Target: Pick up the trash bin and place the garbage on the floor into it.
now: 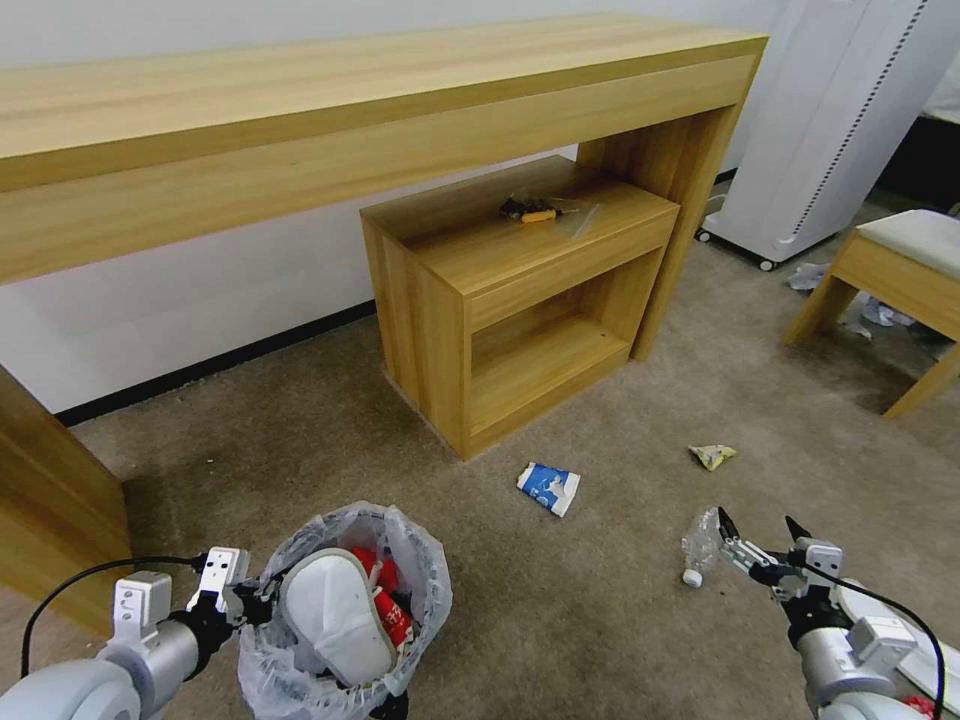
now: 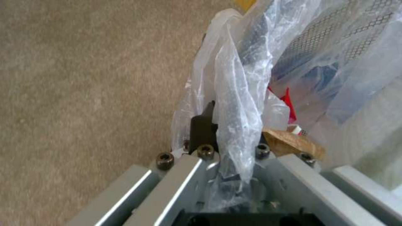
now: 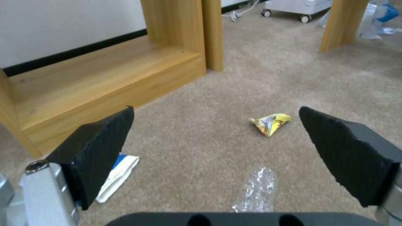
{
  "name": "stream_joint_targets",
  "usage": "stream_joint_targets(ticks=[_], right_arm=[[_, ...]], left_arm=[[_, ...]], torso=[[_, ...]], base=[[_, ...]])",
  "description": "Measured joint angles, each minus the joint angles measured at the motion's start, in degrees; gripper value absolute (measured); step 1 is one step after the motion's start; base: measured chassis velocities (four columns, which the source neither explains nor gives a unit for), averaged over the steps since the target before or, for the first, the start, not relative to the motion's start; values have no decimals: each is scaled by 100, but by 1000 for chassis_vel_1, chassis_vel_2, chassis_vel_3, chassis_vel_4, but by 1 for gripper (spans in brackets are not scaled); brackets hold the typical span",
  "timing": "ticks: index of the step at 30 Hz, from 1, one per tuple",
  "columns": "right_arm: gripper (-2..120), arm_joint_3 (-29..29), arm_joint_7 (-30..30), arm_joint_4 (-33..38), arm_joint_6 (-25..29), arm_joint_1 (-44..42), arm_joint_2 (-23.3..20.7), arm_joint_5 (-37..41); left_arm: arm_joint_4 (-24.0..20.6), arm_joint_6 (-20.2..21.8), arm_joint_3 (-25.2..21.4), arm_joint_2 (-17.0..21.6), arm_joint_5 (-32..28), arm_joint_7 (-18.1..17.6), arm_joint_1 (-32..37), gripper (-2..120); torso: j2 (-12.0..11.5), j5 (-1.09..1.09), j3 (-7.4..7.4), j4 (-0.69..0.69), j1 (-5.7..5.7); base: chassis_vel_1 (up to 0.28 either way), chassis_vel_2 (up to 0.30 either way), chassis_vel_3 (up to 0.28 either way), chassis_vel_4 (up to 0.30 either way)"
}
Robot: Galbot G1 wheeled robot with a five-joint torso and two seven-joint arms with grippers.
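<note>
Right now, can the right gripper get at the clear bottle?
Probably yes. The right gripper hangs open beside the bottle, with bare carpet around it and nothing between.

Blue-and-white carton [image 1: 548, 488], yellow wrapper [image 1: 712, 456], clear bottle [image 1: 699, 545] on beige-tan carpet [image 1: 620, 620]; red wrappers [image 1: 388, 600] in translucent white bag [image 1: 420, 560].
</note>
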Motion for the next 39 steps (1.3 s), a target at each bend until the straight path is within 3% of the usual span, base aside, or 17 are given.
stream_joint_targets(ticks=[19, 23, 26, 27, 29, 31, 39], right_arm=[[100, -131, -160, -153, 41, 70, 45, -118], [100, -239, -268, -360, -38, 271, -108, -212], [100, -902, -877, -1192, -194, 948, -689, -563], [100, -902, -877, -1192, -194, 948, -689, -563], [100, -1757, -1128, -1775, -448, 1491, -1260, -635], [100, -2365, -1168, -2091, -645, 1835, -1522, -638], [100, -3658, -1350, -2565, -961, 2446, -1863, -662]], left_arm=[[-47, 0, 9, 8, 9, -9, -4, 0], [-51, 0, 9, -10, 24, -15, 13, 0], [-61, -1, 5, -21, 68, -21, 68, 0], [-61, -1, 5, -21, 68, -21, 68, 0], [-90, -1, -44, -22, 73, -25, 127, 0], [-116, -1, -65, -47, 81, -28, 164, 0], [-148, 0, -53, -60, 63, -126, 126, 0]], torso=[[0, -2, 1, -4, 0], [0, -2, 1, -3, 1], [-1, 1, 2, -1, 2], [-1, 1, 2, -1, 2], [0, 0, 0, -1, 0], [0, 1, 0, -2, 0], [0, 0, 0, -2, 0]], base=[[-201, 201, 207, -201], [-121, 124, 130, -121], [-3, -2, 11, -2], [64, -35, -34, 50], [48, -61, -50, 53], [7, -19, -15, 28], [0, 0, 0, 0]])
